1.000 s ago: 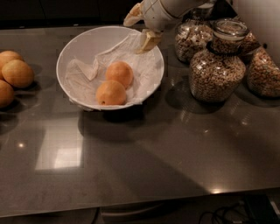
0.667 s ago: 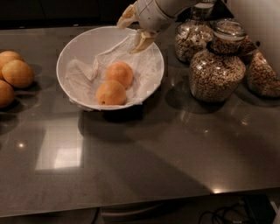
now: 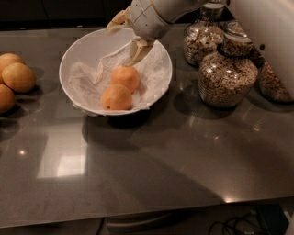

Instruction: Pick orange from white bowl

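Camera view, the only one.

- Table (image 3: 151, 174): dark and glossy. The white bowl (image 3: 73, 50) stands near the far edge, left of the middle. A wrinkled sheet (image 3: 92, 78) lines it.
- Two fruits lie on the sheet, touching each other. The orange (image 3: 125, 78) is the one nearer the far edge; it looks a little smaller and deeper in colour. The second orange (image 3: 116, 97) lies just in front of it, toward the near edge.
- Other items: pale round fruits (image 3: 18, 77) at the left edge, well apart from the bowl. Glass jars (image 3: 227, 78) of cereal are by the far right corner, beside the bowl but not touching it.
- End effector (image 3: 127, 36): it hangs over the far side of the bowl, and the arm (image 3: 156, 13) comes in from the far right corner. Its two fingers are spread with nothing between them. One finger (image 3: 137, 51) points down inside the bowl, with its tip just above the orange on the far side. The other is out over the far rim. You cannot tell whether the lower tip touches the sheet.

Progress, as a judgement:
- Done: the reach to the bowl. The end effector is above the right fruit.
- Not done: the descent around the orange, the closing and the lift. The orange sits in the bowl, not yet gripped.
- Watch: the two fruits touch, so the near-side finger has little room. The loose sheet could be caught along with the orange.
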`<state>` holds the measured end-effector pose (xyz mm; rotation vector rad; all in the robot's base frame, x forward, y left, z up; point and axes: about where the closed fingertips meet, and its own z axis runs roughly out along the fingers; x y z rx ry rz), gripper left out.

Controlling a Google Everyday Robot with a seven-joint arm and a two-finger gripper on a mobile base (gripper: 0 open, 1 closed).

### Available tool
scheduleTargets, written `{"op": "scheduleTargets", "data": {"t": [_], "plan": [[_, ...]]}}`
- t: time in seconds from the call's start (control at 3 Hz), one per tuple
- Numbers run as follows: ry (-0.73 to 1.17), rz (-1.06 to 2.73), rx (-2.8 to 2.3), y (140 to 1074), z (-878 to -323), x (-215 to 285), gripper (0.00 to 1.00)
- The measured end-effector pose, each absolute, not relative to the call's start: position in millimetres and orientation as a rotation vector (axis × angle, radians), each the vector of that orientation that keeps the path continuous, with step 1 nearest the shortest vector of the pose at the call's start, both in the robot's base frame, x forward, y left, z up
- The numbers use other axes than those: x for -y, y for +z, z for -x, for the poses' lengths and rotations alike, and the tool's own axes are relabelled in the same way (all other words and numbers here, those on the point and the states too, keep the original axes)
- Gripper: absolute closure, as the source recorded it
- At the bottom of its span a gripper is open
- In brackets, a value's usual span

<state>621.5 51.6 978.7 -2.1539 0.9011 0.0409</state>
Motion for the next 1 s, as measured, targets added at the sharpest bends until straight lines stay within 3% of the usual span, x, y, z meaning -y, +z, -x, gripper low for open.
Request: {"op": "scheduleTargets", "data": {"t": [0.33,0.67,1.0], "plan": [[0.045,2.155,-0.898,979,-621,-53,0.29],[0.045,2.156,-0.898,978,-621,-53,0.32],[0.066,2.178,-0.894,960,-619,-53,0.42]]}}
